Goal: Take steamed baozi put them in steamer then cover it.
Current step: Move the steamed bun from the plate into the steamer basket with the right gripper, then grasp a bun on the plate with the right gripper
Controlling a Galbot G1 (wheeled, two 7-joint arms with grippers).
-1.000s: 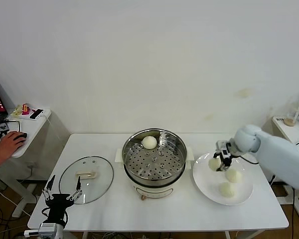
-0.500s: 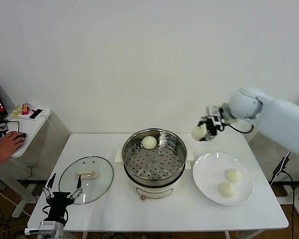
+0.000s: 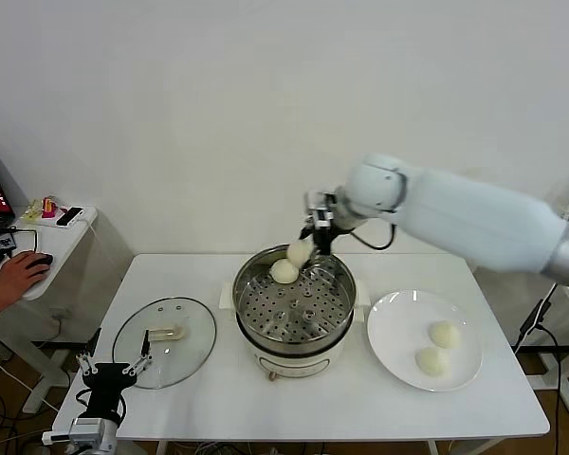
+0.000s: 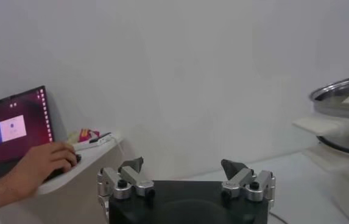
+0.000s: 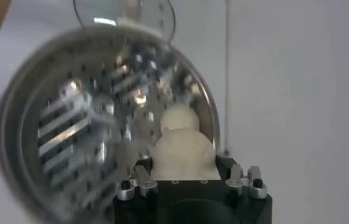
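So you had the right gripper (image 3: 308, 242) up over the far rim of the steamer (image 3: 294, 301), pinching one steamed baozi (image 3: 299, 252) between its fingers. The jaws were fairly wide apart, just the width of the bun, and the wrist camera showed the dough squeezed in snugly. One baozi in the tray (image 3: 284, 271) already sat on the perforated tray near the back, and your carried one hung right beside and above it, nearly touching.

My take: you wanted to shift a little toward open tray before lowering, so the new bun didn't land on the first one or squash against it. Go down close to the tray and then let go gently, since soft dough probably dents or sticks to the pads.

Two more buns (image 3: 444, 334) waited on the white plate (image 3: 394, 327). The cover (image 3: 165, 332) lay flat on the table to the steamer's left. Your left gripper (image 3: 109, 372) was parked low near the cover, fingers spread wide, holding nothing.
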